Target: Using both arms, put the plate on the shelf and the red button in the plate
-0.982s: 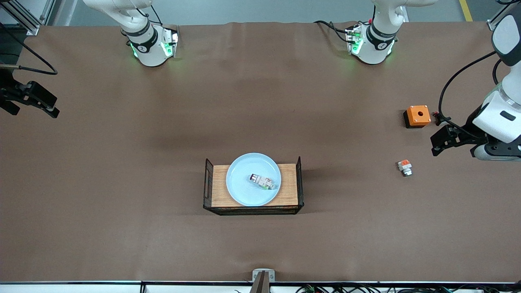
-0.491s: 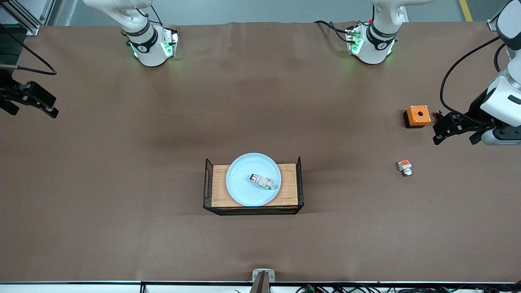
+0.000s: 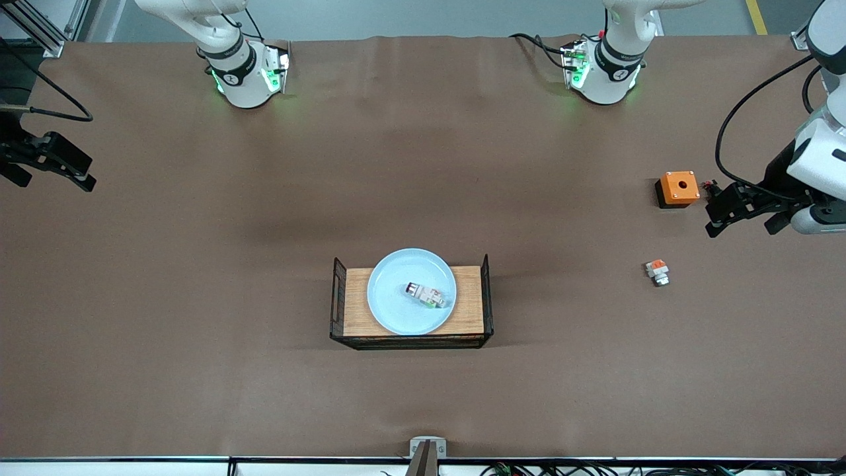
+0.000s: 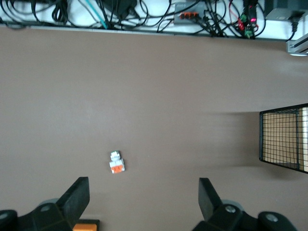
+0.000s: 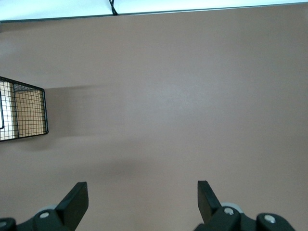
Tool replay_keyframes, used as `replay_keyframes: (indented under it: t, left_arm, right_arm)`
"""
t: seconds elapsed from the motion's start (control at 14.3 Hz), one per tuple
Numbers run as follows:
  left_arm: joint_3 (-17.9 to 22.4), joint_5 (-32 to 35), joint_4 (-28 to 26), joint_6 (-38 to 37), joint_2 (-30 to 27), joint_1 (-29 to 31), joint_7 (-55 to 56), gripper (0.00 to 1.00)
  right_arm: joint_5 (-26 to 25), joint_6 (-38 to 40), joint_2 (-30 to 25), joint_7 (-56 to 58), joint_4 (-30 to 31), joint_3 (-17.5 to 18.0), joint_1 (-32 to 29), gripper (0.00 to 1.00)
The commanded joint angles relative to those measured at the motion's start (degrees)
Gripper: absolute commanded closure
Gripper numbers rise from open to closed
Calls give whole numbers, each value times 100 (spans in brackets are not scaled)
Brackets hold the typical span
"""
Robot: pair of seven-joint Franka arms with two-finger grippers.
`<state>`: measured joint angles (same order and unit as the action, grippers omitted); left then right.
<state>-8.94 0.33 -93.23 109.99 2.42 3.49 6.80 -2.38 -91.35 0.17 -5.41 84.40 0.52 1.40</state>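
The pale-blue plate (image 3: pixel 395 312) lies on the wooden tray (image 3: pixel 353 301) in the middle of the table. The red button (image 3: pixel 423 293) lies on its side in the plate, toward the left arm's end. My left gripper (image 3: pixel 710 216) is open and empty, held over the table beside the orange box at the left arm's end; its own view (image 4: pixel 144 185) shows a white block with an orange top on the table between the fingers. My right gripper (image 3: pixel 89 173) is open and empty at the right arm's end of the table, far from the tray; its own view (image 5: pixel 142 185) shows only bare table.
An orange box with a round hole (image 3: pixel 678 188) sits near the left gripper and shows in the left wrist view (image 4: pixel 85 225). A white block with an orange top (image 3: pixel 657 272) (image 4: pixel 116 163) lies nearer the front camera. The tray's mesh end walls show in both wrist views (image 4: pixel 284 137) (image 5: pixel 24 113).
My left gripper has moved only a little, staying beside the orange box, and is still moving. The right arm, the plate and the button have not moved.
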Motion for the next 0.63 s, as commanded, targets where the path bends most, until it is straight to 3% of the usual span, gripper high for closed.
replay_keyframes:
  t: [0.0,0.56]
  left_arm:
    - [-56,81,6,241,-75,99,-170,0]
    - [-56,46,-11,734,232,64,-48,0]
  right_arm:
    - [27,56,18,312,-90,45,-78,0]
    - [27,64,18,321,-90,45,-131,0]
